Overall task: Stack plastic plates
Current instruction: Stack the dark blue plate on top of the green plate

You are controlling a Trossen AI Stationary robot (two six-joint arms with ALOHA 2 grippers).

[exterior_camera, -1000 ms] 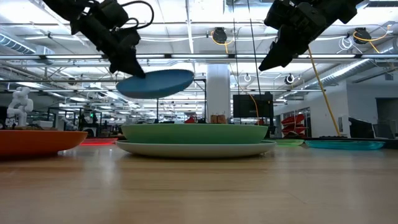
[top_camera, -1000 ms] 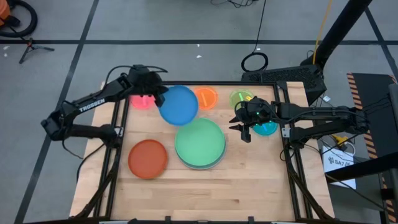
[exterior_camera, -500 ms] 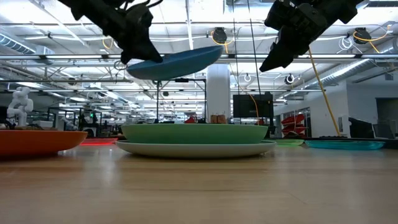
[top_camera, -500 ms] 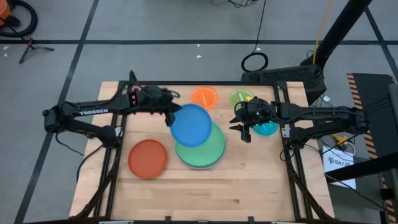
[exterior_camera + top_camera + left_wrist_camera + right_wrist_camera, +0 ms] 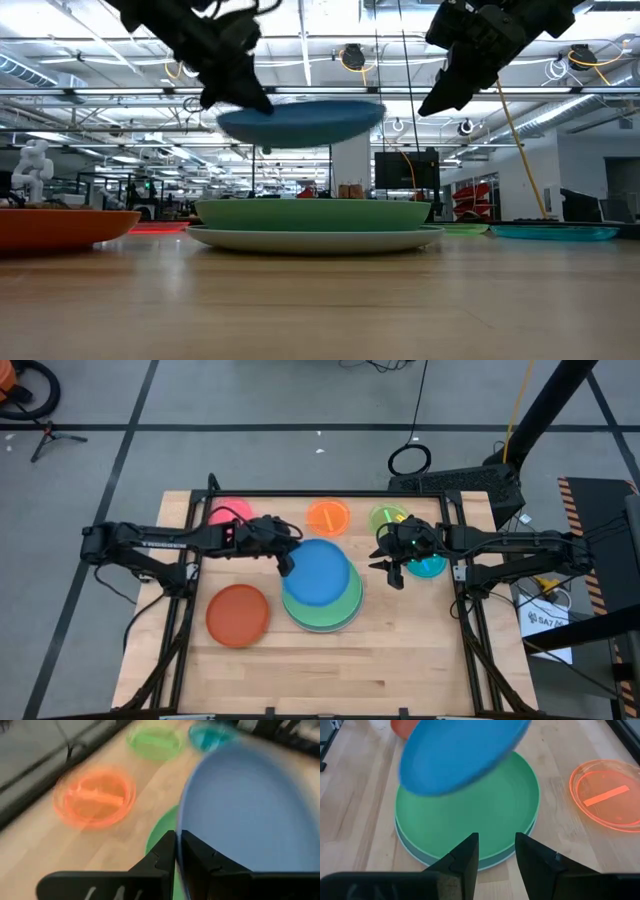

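Above the green plate (image 5: 322, 603) at table centre, the left gripper (image 5: 287, 557) holds the blue plate (image 5: 321, 572) by its nine-o'clock rim, fingers clenched on it; the plate hangs level and clear of the stack, a bit toward twelve o'clock; the right gripper (image 5: 392, 569), jaws released, waits at three o'clock.

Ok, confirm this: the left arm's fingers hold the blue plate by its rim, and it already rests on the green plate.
Not resting: the low view shows the blue plate hanging clear above the green plate. The left arm's fingers do hold its rim.
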